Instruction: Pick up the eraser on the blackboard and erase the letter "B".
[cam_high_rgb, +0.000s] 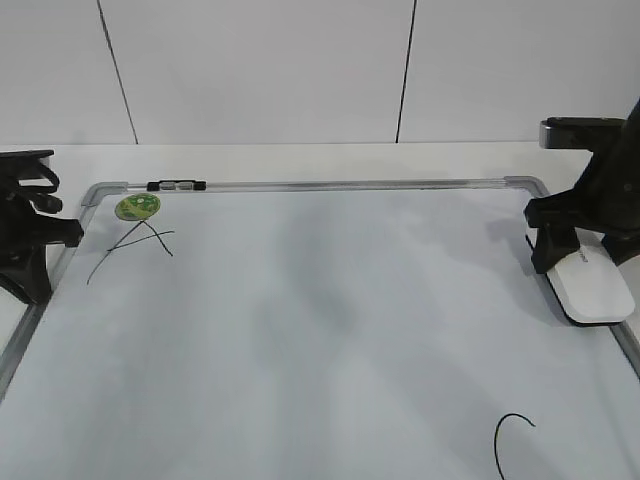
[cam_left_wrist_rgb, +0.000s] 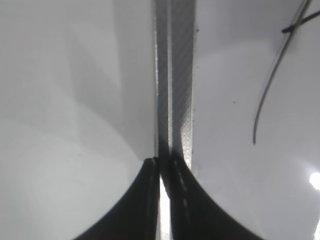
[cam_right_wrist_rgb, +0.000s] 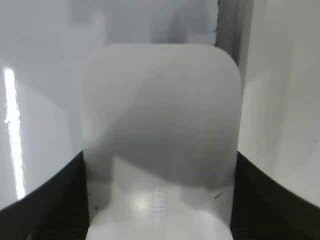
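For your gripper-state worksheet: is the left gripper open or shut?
Shut. In the left wrist view the left gripper has its dark fingers together, nothing between them, above the blackboard frame.

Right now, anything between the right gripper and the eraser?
Nothing visible. The right gripper straddles the eraser, one finger on each side, at the blackboard's right edge. Whether the fingers touch it is unclear.

green magnet (cam_high_rgb: 138, 207), white table (cam_high_rgb: 300, 160), wall (cam_high_rgb: 260, 70)

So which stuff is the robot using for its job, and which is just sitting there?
For the job: eraser, blackboard, right gripper.
Just sitting there: green magnet, scrawled "A", curved "C", left gripper.
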